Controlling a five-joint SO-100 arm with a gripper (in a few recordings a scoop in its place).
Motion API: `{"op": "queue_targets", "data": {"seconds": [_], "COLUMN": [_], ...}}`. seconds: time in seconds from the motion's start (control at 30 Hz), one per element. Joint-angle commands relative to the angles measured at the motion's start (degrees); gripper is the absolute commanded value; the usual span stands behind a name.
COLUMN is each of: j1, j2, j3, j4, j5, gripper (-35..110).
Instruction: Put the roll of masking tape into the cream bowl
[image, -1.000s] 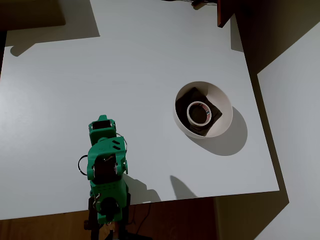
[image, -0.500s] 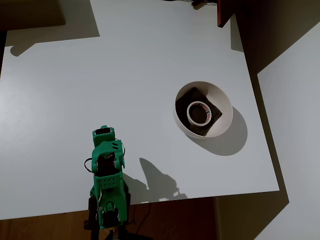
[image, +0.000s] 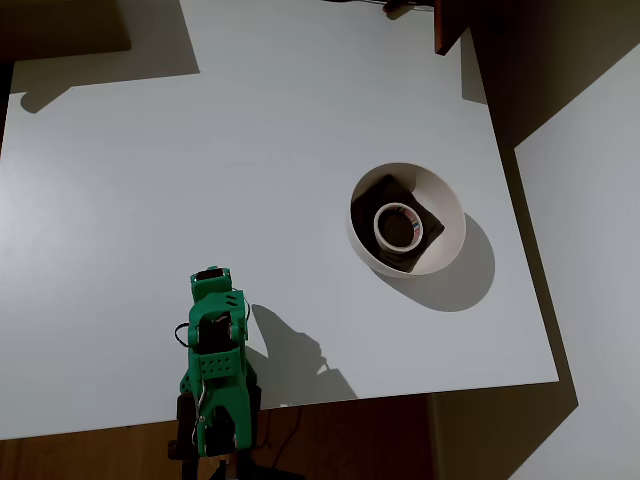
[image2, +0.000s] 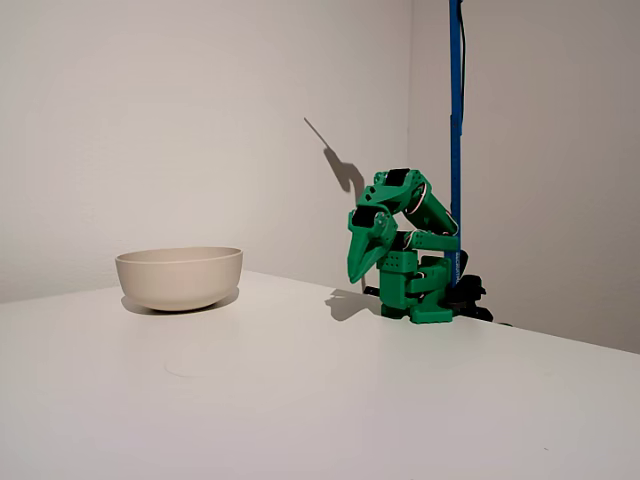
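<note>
Since a second ago I see the green arm (image: 215, 370) fold further back toward its base at the near edge of the table (image: 200, 150), its upper end now lower in the overhead view than it was, and its shadow has drawn in toward it from the right; the bowl and tape have not shifted at all. The roll of masking tape (image: 398, 226) lies flat inside the cream bowl (image: 445, 215), resting on the dark lumpy patch (image: 380, 195) at the bottom, with its wide hole facing up. I take the bowl as my landmark: the arm sits well apart from it, down and to the left in the overhead view, and to its right in the fixed view, where the bowl (image2: 180, 277) stands on the white table (image2: 300, 400) and its inside is hidden from me. In that fixed view the gripper (image2: 358, 272) hangs tucked in front of the arm's base, tip pointing down above the table, holding nothing. Its two fingers look pressed together into one narrow point, though from the side I cannot be fully sure. A blue pole (image2: 455, 130) rises behind the arm, farther from the bowl than the arm itself.
</note>
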Motion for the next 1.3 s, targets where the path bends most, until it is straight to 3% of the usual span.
{"op": "queue_targets", "data": {"seconds": [0.0,1.27], "j1": [-0.8,-0.1], "j2": [0.4,0.4], "j3": [1.7,4.5], "j4": [0.6,3.3], "j5": [-0.3,1.9], "gripper": [-8,-8]}}
